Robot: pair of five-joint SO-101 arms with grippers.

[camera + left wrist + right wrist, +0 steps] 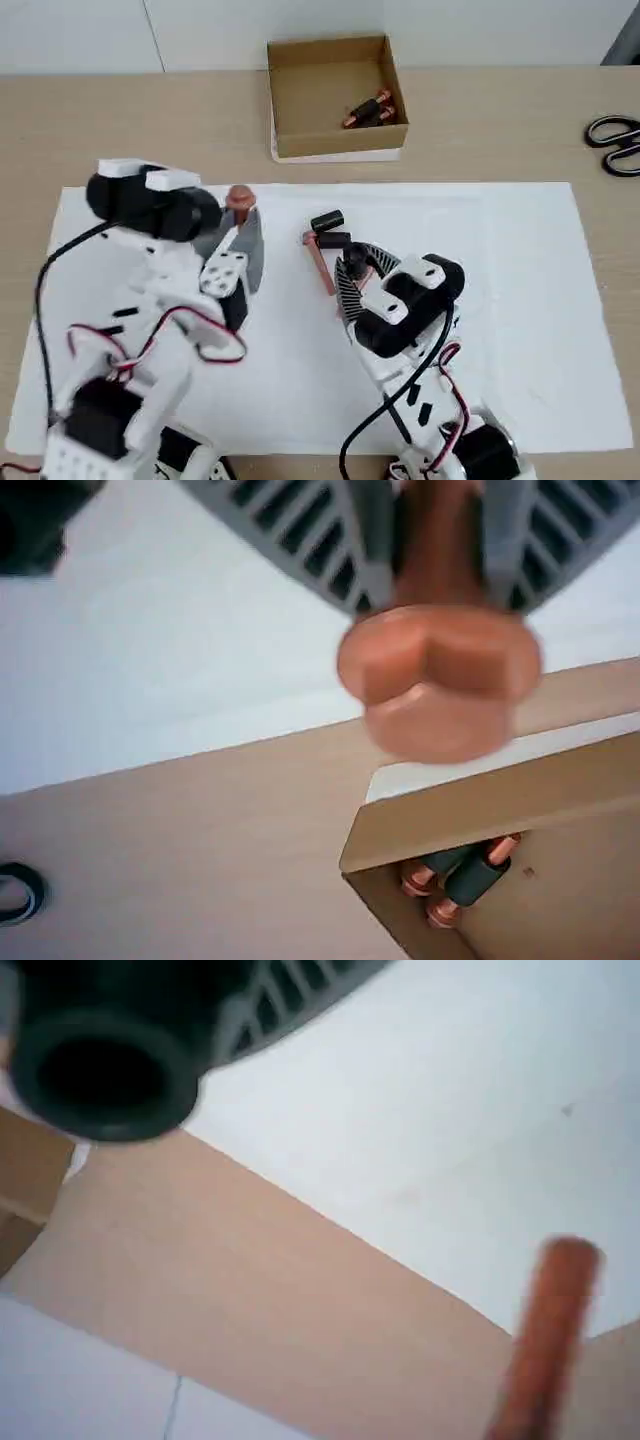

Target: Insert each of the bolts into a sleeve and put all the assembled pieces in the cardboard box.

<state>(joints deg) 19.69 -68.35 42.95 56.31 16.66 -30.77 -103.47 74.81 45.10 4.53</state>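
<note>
Over the far edge of the white sheet (520, 300), the left gripper (240, 212) is clamped on a copper bolt (440, 680). Its two grey fingers press the shank from either side, and the wide head juts past the tips toward the cardboard box (310, 95).

The right gripper (342, 252) sits nearer the middle of the sheet and grips a black sleeve (100, 1070), whose open bore faces the wrist camera. A second sleeve (327, 220) lies just beyond it on the sheet. A second bolt (320, 265) runs along the gripper's left side, close against it; whether they touch cannot be told.

The two grippers are near each other, with a strip of bare sheet between them.

The box stands on the bare table (130, 110) just past the sheet's far edge, roughly between the two arms. A small cluster of assembled pieces (370, 110) rests against its right wall, and the rest of its floor is bare.

A pair of scissors (615, 145) lies well off to the right, near the table's edge. Open sheet spreads wide to the right of the right arm.
</note>
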